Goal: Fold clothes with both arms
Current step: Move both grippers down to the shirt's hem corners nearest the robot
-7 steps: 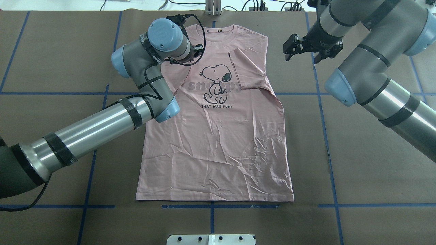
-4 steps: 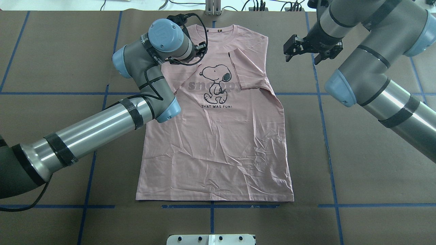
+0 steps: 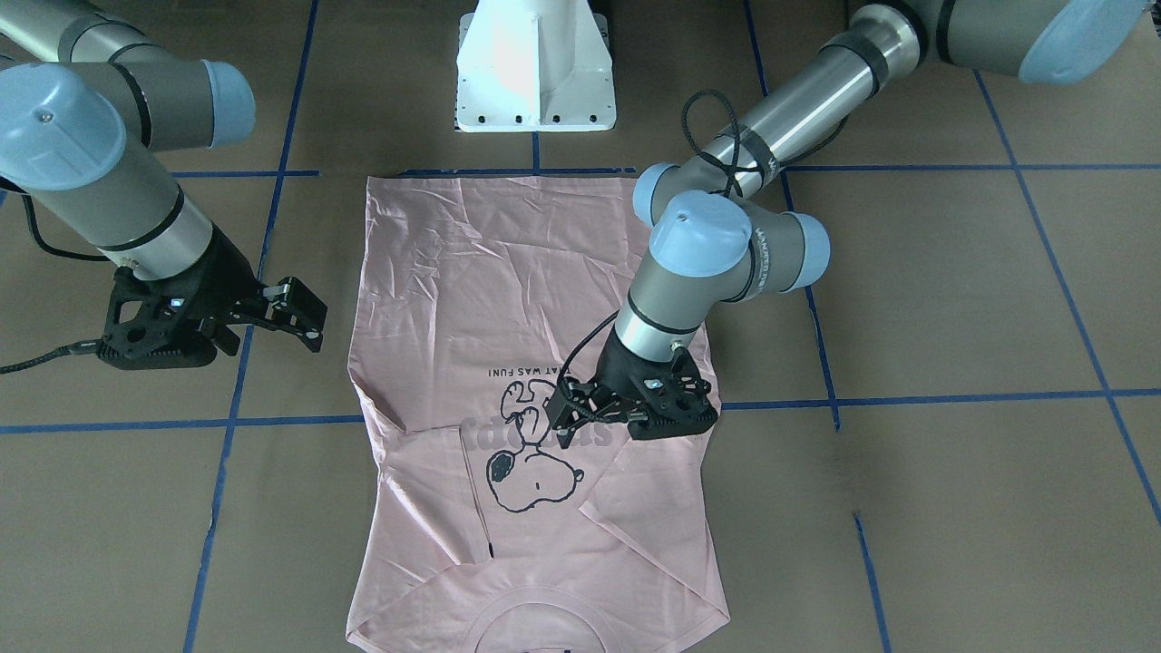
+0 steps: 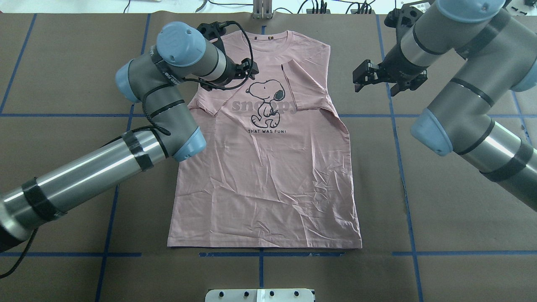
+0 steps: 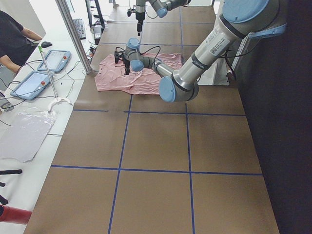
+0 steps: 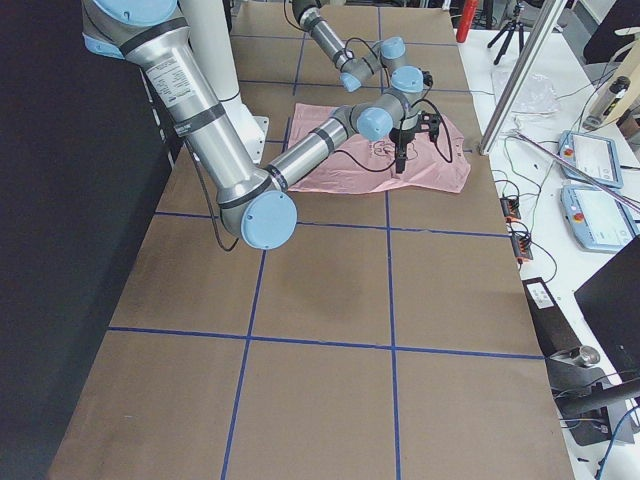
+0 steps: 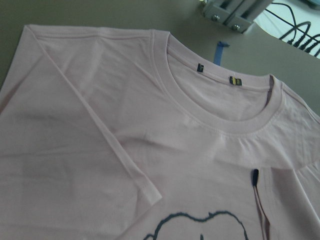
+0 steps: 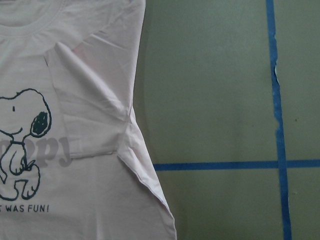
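Brown desk (image 4: 419, 188): light pink cotton T-shirt (image 4: 268, 180), collar (image 4: 268, 44) far; left tool (image 3: 626, 413) over it, open; right tool (image 4: 377, 82) beside, spread.

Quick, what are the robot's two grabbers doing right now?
Left gripper: open, holding nothing, over the T-shirt.
Right gripper: open, empty, beside the shirt.

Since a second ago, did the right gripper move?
Yes. The right gripper slid a little toward the robot, closer to the crosswise blue tape line beside the T-shirt.
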